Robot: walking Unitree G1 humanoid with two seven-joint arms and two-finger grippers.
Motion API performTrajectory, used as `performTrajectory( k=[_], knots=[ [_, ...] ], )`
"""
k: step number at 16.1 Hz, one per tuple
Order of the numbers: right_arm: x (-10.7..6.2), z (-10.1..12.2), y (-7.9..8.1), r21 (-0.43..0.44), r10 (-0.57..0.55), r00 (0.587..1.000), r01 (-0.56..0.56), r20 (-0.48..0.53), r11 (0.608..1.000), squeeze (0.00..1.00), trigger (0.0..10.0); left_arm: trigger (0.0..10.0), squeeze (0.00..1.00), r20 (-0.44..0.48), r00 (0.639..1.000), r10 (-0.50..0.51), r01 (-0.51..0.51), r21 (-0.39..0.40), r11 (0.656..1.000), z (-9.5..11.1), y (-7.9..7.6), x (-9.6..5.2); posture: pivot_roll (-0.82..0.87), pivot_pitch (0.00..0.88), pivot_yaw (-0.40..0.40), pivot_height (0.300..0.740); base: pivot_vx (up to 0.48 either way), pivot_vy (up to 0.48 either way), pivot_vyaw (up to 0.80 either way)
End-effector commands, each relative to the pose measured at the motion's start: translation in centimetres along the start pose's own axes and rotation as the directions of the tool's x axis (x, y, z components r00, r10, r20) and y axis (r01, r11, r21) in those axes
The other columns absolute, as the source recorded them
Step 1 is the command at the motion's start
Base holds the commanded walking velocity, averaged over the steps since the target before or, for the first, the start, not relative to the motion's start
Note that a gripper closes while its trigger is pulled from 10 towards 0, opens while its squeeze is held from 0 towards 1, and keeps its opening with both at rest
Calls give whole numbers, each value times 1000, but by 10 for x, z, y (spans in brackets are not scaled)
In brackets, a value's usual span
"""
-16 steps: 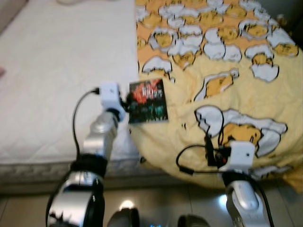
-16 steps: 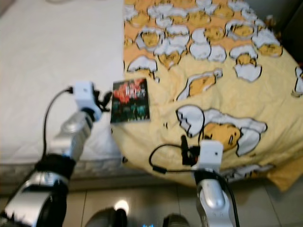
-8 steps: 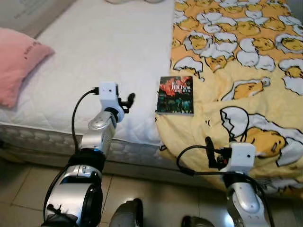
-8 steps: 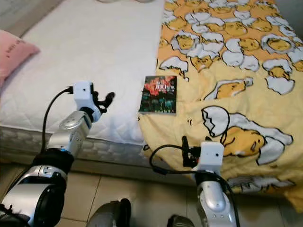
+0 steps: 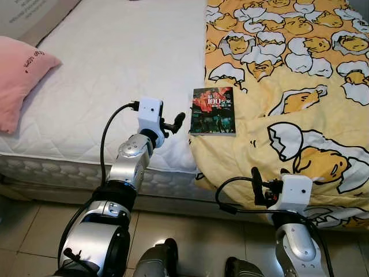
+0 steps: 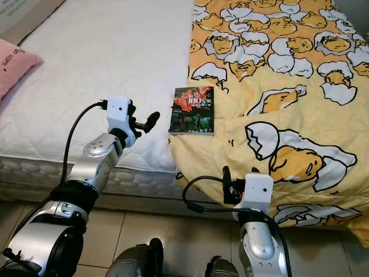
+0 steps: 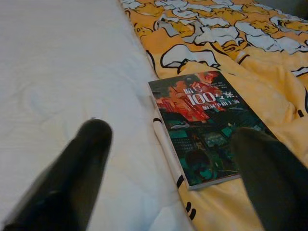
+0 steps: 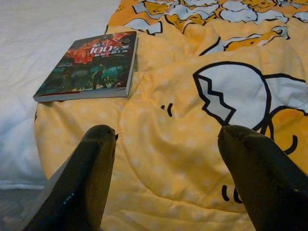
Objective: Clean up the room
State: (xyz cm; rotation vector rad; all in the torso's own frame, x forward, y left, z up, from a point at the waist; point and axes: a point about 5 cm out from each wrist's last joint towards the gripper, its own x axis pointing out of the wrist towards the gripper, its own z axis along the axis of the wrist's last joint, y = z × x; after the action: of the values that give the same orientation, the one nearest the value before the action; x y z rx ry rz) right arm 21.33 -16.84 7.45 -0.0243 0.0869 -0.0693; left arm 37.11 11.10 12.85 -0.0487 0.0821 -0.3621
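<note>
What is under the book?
The book lies on the yellow quilt's edge, beside the bare white mattress. Whatever is beneath the quilt there is covered.

Yellow-orange quilt point(image 5: 300, 86) with white cracked-egg cartoons; dark red-and-teal book point(image 5: 213, 111); white mattress point(image 5: 115, 69); pink pillow point(image 5: 17, 78).

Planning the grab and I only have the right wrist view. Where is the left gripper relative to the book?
Observer: The left gripper hovers over the white mattress, just left of the book, fingers open, not touching it.
Operator: Anything else on the bed?
Observer: A pink pillow lies on the mattress, far to the robot's left.
Operator: Right gripper close to the book?
Observer: No. The right gripper is open, low at the near edge of the yellow quilt.
</note>
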Motion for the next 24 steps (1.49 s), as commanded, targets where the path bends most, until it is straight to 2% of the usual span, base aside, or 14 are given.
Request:
performTrajectory(
  k=[1, 3, 4, 5, 8, 11, 17, 19, 20, 24],
  knots=[
    [-3, 2, -1, 3, -10, 1000, 10, 5, 1000, 86, 10000, 10000, 1000, -21, 1000, -19, 19, 9, 1000, -4, -1, 0, -42, 146, 69, 740, 0, 0, 0],
    [-4, 2, -1, 3, -13, 1000, 13, 6, 1000, 86, 10000, 10000, 1000, -32, 999, -21, 21, -2, 1000, -5, -2, 2, -47, 151, 68, 740, 0, 0, 0],
    [-5, 1, -1, 1, -15, 1000, 15, 4, 1000, 82, 10000, 10000, 831, -45, 999, -7, 7, -9, 1000, -6, -1, 4, -52, 153, 69, 740, 0, 0, 0],
    [-6, 2, -1, 0, -17, 1000, 17, 4, 1000, 82, 10000, 10000, 0, -43, 999, -2, 1, -13, 1000, -5, 0, 4, -57, 154, 70, 740, 0, 0, 0],
    [-8, 6, -3, -12, -27, 999, 27, 30, 1000, 82, 10000, 10000, 0, 6, 1000, -14, 14, -30, 999, 3, -1, 6, -66, 156, 74, 740, 349, 0, 0],
    [-10, 16, -1, -24, -10, 996, 12, 84, 1000, 98, 10000, 10000, 0, 11, 999, -35, 35, -49, 998, 2, -6, 7, -69, 159, 81, 740, 469, 0, 0],
    [-19, 10, 0, -20, -2, 999, 3, 50, 1000, 94, 10000, 10000, 0, 7, 997, -82, 82, -64, 995, 4, -15, 13, -83, 166, 87, 740, 476, 0, 0],
    [-21, 10, 2, -14, 10, 999, -10, 46, 1000, 94, 10000, 10000, 0, 2, 998, -66, 66, -81, 995, 3, -14, 13, -89, 164, 90, 740, 480, 0, 0],
    [-23, 10, 6, -5, 44, 998, -44, 39, 999, 98, 10000, 10000, 0, -46, 998, -54, 48, -111, 993, -2, -11, 13, -93, 166, 90, 740, 0, 0, 0],
    [-43, 5, 8, -8, 105, 994, -105, -8, 994, 110, 10000, 10000, 0, -112, 993, -27, -6, -286, 958, -8, 4, 12, -133, 198, 85, 740, 0, 0, 0]
  ],
)
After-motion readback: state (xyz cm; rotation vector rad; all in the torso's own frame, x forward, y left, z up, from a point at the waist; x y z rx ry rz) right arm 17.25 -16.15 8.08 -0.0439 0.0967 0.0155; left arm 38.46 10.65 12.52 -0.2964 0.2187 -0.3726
